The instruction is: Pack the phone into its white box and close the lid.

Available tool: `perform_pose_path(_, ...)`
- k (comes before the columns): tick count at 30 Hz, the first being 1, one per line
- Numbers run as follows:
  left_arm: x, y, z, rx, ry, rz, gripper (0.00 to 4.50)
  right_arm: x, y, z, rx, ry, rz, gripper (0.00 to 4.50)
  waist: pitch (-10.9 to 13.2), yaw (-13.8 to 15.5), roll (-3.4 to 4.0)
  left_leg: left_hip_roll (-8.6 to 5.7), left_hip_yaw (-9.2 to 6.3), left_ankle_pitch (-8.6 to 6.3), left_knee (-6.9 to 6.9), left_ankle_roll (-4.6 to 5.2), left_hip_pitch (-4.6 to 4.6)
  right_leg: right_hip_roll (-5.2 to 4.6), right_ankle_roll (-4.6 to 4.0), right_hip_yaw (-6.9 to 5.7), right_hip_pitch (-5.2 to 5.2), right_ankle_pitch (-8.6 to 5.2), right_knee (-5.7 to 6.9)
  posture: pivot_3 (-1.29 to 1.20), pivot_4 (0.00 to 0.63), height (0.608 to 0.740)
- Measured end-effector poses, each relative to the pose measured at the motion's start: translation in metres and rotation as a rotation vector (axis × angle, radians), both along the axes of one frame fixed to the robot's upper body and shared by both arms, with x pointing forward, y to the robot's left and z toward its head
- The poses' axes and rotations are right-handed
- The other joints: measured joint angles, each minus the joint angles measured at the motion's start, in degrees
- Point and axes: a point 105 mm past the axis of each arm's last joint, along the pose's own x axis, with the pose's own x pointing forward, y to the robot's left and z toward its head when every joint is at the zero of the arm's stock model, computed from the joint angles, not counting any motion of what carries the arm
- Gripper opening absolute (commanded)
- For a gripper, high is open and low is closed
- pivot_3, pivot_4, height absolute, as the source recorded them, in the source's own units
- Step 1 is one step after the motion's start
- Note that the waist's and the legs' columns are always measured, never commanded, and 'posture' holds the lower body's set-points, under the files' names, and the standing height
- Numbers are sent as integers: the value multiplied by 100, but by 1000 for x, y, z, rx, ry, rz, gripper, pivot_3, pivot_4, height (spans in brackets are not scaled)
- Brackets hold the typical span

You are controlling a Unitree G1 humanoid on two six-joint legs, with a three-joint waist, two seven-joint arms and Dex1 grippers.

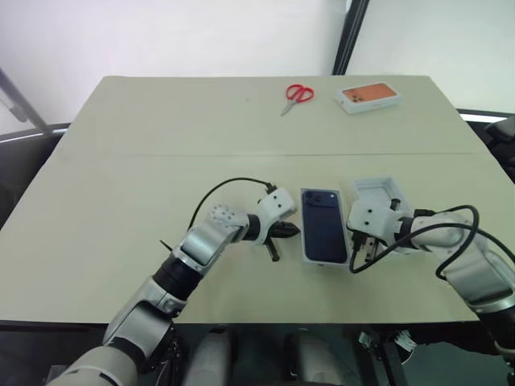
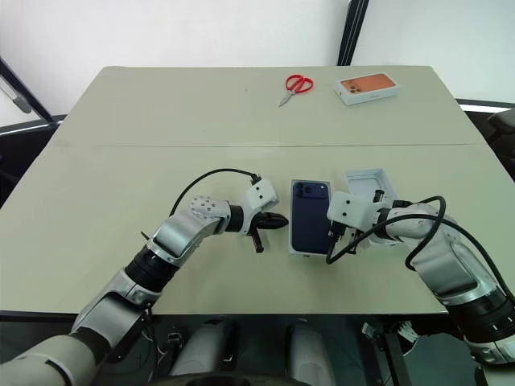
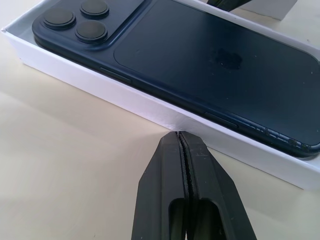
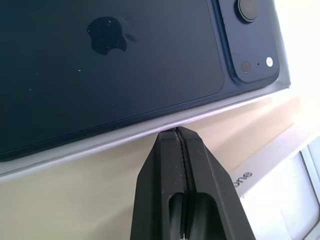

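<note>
Navy phone lies in the white box; our fingers pressed together flank it; next, we fetch the lid.

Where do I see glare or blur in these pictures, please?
Right wrist view: strong glare whitens the corner past the phone, and the right gripper looks soft. Left wrist view: the white box wall is bright, the phone's far end slightly blurred.

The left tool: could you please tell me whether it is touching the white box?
Cannot tell. In the left wrist view the shut left tool tips meet the white box wall's lower edge, with no plain gap or contact.
</note>
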Motion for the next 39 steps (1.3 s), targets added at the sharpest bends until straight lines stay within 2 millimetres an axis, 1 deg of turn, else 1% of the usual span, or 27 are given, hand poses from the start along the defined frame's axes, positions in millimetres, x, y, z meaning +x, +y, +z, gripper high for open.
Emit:
perform_pose_path(13,-4,-6,0,-8,9,-27,58,3,-8,3,-5,-12,-15,0,0,-6,0,1,0,0,0,0,0,0,0,0,-1,0,0,0,150,740)
perform_pose_path(16,-4,-3,0,-6,13,-30,0,2,-14,9,-3,7,-25,866,1,-4,2,2,1,0,0,0,-1,0,0,1,-2,0,1,0,150,740)
perform_pose_path(19,-1,7,0,-12,22,-6,0,0,-26,27,22,8,-66,2251,1,-14,2,6,1,-1,-1,1,0,2,0,1,-3,0,2,0,150,740)
perform_pose_path(20,0,13,1,-16,21,5,0,0,-30,34,53,0,-99,2881,1,-32,2,9,1,-1,-1,1,1,6,0,1,-3,0,3,0,150,740)
perform_pose_path(22,1,24,1,-32,19,26,0,2,-35,45,127,-8,-179,3809,-1,-64,8,14,1,-1,-3,1,2,7,0,3,-5,0,6,0,150,740)
perform_pose_path(24,-1,32,5,-72,6,29,0,4,-40,48,187,13,-272,3809,-2,-63,9,16,1,-1,-3,1,1,6,0,3,-6,0,5,0,150,740)
perform_pose_path(25,-3,37,9,-100,-16,16,0,5,-39,48,245,46,-331,3809,-2,-72,9,17,3,-1,-3,1,1,4,-1,5,-8,0,5,0,150,740)
perform_pose_path(26,-6,41,15,-132,-43,1,0,6,-38,46,298,83,-386,3809,-2,-75,10,17,2,-1,-3,1,0,2,-1,5,-8,0,5,0,150,740)
perform_pose_path(28,-9,43,23,-166,-88,-30,0,5,-38,40,345,138,-469,3809,-2,-42,12,15,1,-1,-3,1,-2,0,-2,5,-10,0,5,0,150,740)
perform_pose_path(31,-15,53,30,-198,-118,-61,0,7,-28,35,441,232,-580,3809,-2,-19,15,11,3,-1,-3,1,-4,-4,-2,6,-11,0,3,0,150,740)
perform_pose_path(34,-18,59,31,-204,-119,-82,0,6,-22,31,474,300,-657,3809,0,-1,17,9,1,-2,-3,2,-8,-5,-2,4,-13,0,1,0,150,740)
perform_pose_path(37,-22,61,31,-209,-115,-108,0,13,-31,31,465,324,-764,3809,1,-9,20,5,5,-2,-2,3,-8,-7,-2,6,-14,0,1,0,150,740)
perform_pose_path(39,-24,60,32,-209,-113,-124,0,16,-35,28,459,351,-800,3809,1,-12,20,6,5,-3,-3,4,-9,-6,-2,6,-15,0,1,0,150,740)
